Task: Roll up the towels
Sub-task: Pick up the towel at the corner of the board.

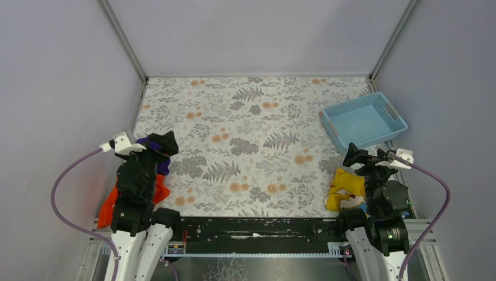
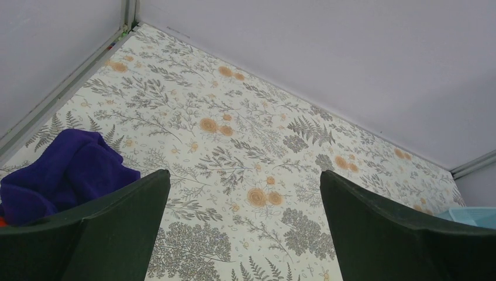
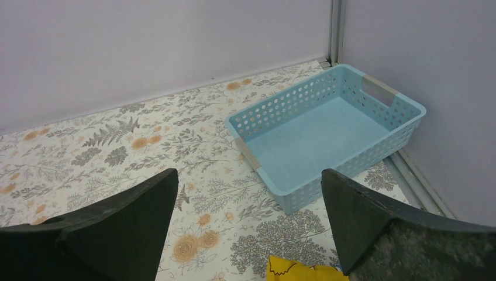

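A crumpled deep purple towel (image 1: 164, 167) lies at the table's left edge, partly under my left arm. In the left wrist view this purple towel (image 2: 64, 170) bunches just left of the left finger. An orange-red towel (image 1: 107, 209) lies crumpled nearer the front, mostly hidden by the same arm. My left gripper (image 1: 159, 146) (image 2: 244, 175) hovers over the purple towel's right side, open, with only tablecloth between its fingers. At the right edge my right gripper (image 1: 367, 157) (image 3: 248, 172) is also open and holds nothing.
A light blue perforated basket (image 1: 336, 133) (image 3: 327, 175) stands empty at the back right, just beyond the right gripper. A yellow-and-blue printed cloth (image 1: 345, 187) (image 3: 298, 270) lies below that gripper. Grey walls enclose the floral tabletop (image 1: 245, 134) on three sides.
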Robot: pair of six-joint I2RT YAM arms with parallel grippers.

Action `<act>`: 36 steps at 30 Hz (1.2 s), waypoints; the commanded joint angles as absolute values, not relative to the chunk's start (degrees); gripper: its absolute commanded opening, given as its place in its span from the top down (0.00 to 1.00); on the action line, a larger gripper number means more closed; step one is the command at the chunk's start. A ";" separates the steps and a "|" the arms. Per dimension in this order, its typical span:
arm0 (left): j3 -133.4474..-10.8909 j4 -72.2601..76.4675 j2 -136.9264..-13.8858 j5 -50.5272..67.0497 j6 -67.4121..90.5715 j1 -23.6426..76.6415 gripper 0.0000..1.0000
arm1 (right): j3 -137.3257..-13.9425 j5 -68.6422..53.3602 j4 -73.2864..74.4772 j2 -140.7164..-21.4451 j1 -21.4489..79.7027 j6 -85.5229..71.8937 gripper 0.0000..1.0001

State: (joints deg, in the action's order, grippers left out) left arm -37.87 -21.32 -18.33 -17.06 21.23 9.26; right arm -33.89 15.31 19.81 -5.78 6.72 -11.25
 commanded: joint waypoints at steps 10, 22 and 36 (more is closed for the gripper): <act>-37.67 -17.36 -23.24 -21.23 19.86 8.96 0.00 | -33.84 14.66 16.01 -4.65 7.66 -11.89 0.01; -47.85 -26.91 -55.43 -24.62 25.55 7.52 0.00 | -33.76 14.85 16.75 -3.17 10.80 -12.03 0.01; -55.14 -26.32 -80.49 -28.98 26.25 -6.15 0.00 | -33.66 15.14 17.84 -0.81 13.70 -11.93 0.01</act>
